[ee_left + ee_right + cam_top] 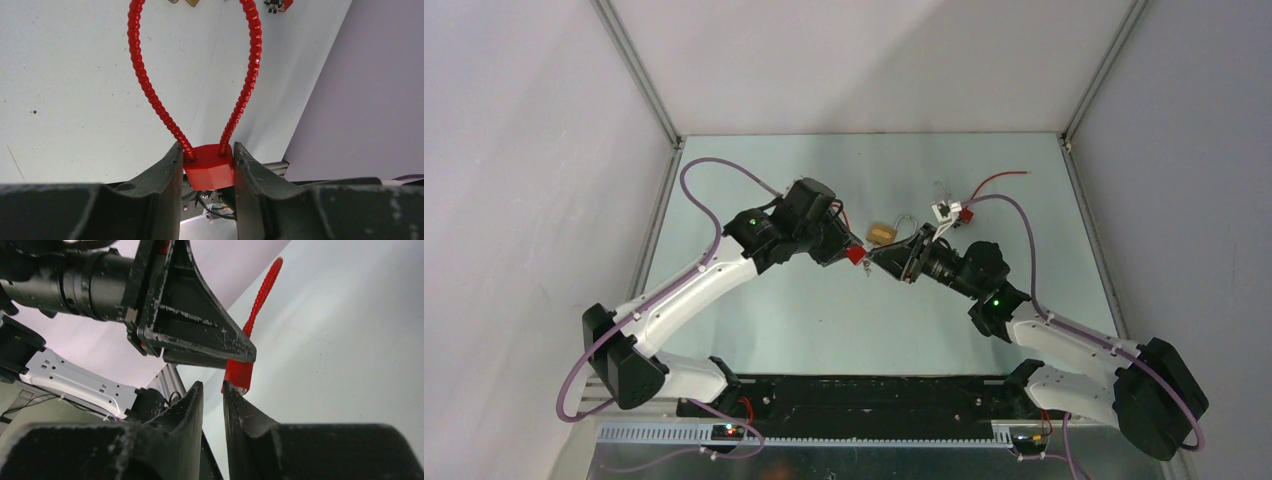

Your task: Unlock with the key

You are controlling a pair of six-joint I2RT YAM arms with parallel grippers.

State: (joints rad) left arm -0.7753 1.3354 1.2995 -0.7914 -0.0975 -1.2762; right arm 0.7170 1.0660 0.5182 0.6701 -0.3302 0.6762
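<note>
Top: L gripper (850, 249) & R gripper (877, 259) meet tip to tip mid-frame, just below brass padlock (882, 233). L wrist: jaws clenched on red padlock (210, 167), its wire loop (145, 85) running to the top edge. R wrist: jaws nearly together, slim gap; can't tell if gripping. The key can't be made out in any view.

1. The top view is evenly and softly lit from above. The table (824, 320) carries a pale sheen with no hard glare.
2. Shadows there are faint and sit close under the arms. The walls (524, 150) dull to lilac-grey at 9 and 3 o'clock.
3. The left wrist view is bright and the table is near white. The padlock (209, 170) and wire (150, 95) are sharp. The left gripper (207, 150) at 6 o'clock is dark and soft.
4. In the right wrist view the right gripper (212, 386) at 6 o'clock is a dark, blurred mass. The left gripper at 11 o'clock is crisper, with its scuffs visible.
5. The table at 3 o'clock there looks washed out.
</note>
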